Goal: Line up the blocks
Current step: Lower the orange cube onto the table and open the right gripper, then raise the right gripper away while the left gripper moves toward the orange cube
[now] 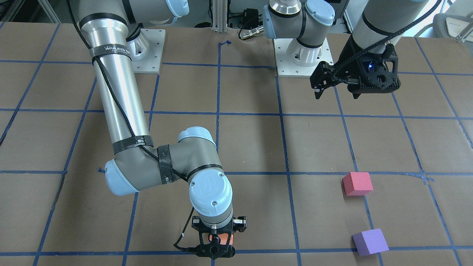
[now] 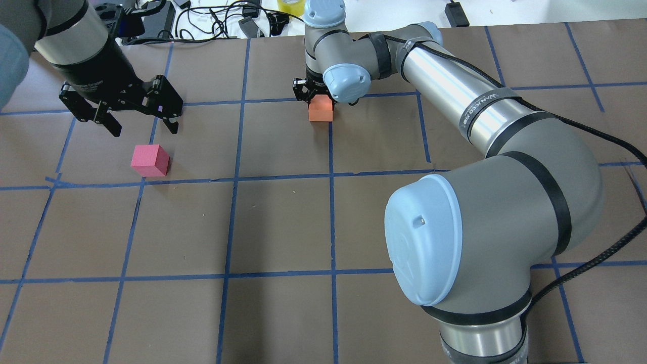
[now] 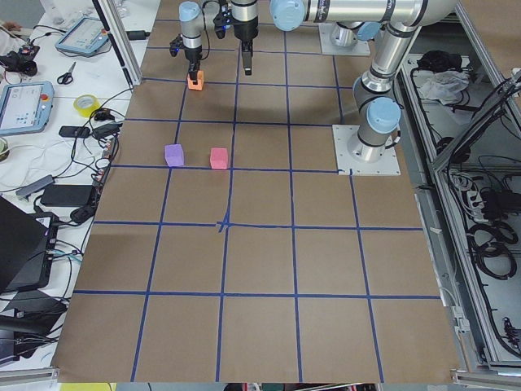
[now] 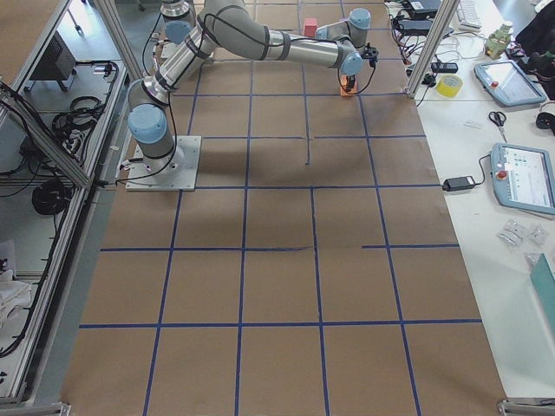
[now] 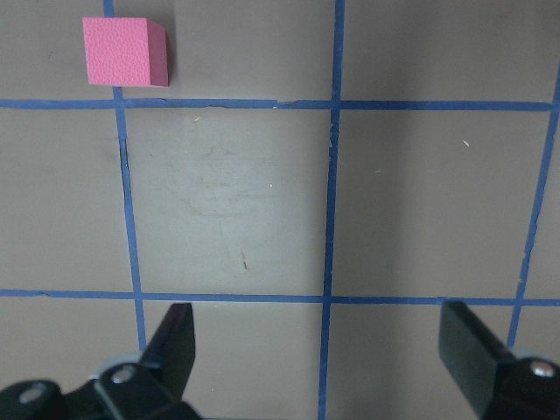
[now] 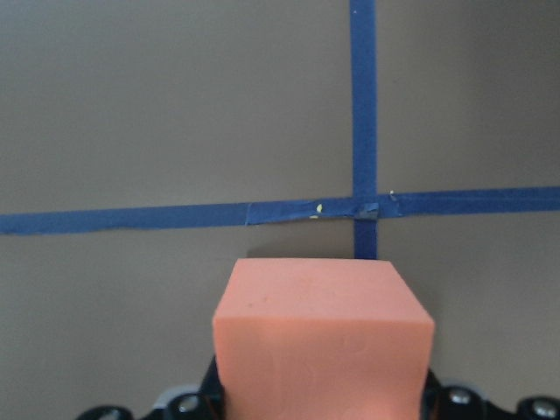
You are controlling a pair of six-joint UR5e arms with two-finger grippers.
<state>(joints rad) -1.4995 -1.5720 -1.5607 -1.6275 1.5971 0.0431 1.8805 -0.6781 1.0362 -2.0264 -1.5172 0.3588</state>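
The orange block (image 2: 321, 108) sits between the fingers of my right gripper (image 2: 320, 101), which is shut on it at the table's far middle. It fills the bottom of the right wrist view (image 6: 322, 341), close to a blue tape crossing (image 6: 363, 210); whether it touches the table I cannot tell. My left gripper (image 2: 145, 130) is open and empty, hovering above the table. The pinkish-red block (image 2: 150, 160) lies just in front of it and shows in the left wrist view (image 5: 124, 52). The purple block (image 1: 370, 242) lies beyond the pinkish-red one (image 1: 357, 183), out of the overhead view.
The brown table carries a grid of blue tape lines (image 2: 331, 202). The two arm base plates (image 1: 301, 62) (image 1: 147, 51) stand at the robot's side. Cables and small devices (image 2: 217, 20) lie past the far edge. My right arm's elbow (image 2: 480, 227) looms over the right half.
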